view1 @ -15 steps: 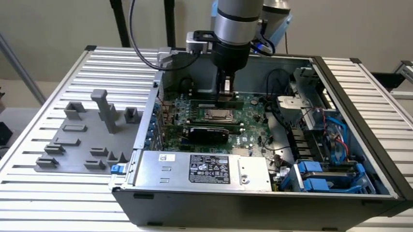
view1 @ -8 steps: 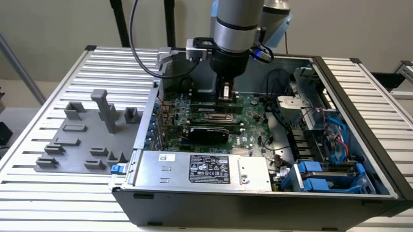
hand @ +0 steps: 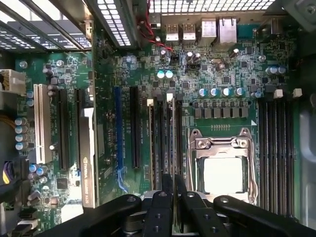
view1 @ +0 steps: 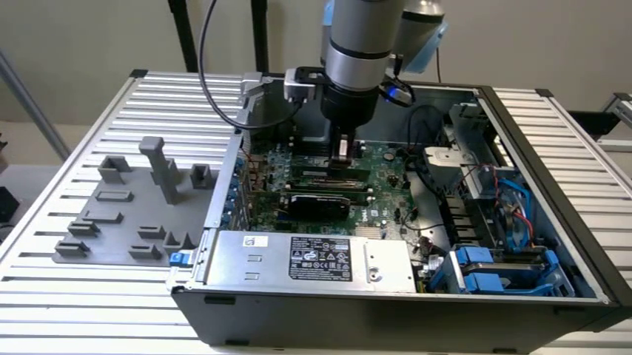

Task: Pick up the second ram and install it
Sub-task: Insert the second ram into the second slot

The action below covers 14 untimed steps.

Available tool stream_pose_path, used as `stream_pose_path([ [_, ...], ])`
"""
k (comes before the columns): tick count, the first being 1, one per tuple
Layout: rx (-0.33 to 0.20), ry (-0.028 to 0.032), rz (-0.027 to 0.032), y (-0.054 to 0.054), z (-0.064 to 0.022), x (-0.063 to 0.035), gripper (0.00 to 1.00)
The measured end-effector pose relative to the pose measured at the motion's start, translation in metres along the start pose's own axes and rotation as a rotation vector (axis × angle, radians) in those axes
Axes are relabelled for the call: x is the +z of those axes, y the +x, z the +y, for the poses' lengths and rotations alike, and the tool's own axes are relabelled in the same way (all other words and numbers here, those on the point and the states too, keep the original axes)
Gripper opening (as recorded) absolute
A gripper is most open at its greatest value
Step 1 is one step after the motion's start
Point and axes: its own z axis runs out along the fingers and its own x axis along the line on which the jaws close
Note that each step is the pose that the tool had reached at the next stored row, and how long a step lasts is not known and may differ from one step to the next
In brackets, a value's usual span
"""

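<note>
Hand point(hand: 174, 190) pinches second ram point(hand: 173, 143) above green motherboard point(hand: 232, 74).

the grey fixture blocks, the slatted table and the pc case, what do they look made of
Grey fixture blocks: probably plastic, judging by the matte, uniform grey and chunky moulded shapes. Slatted table: likely aluminium, with pale silvery ribbed profiles and a soft sheen. PC case: seemingly painted or coated sheet metal, dark grey with thin folded edges. The gripper hangs over the motherboard, a green board, probably fibreglass laminate.
</note>
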Motion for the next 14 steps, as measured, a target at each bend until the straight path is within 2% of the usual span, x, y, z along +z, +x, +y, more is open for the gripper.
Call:
stream_pose_path([
  [6,0.007,0.0003,-0.0003,0.0,-0.0005,0.0108,0.0],
  [9,0.006,0.0028,-0.0004,0.0,-0.0007,0.0163,0.0],
  [11,-0.001,0.006,-0.0004,0.0,-0.0009,0.0182,0.0],
  [14,-0.018,0.0065,0.0005,0.0,-0.0009,0.0182,0.0],
])
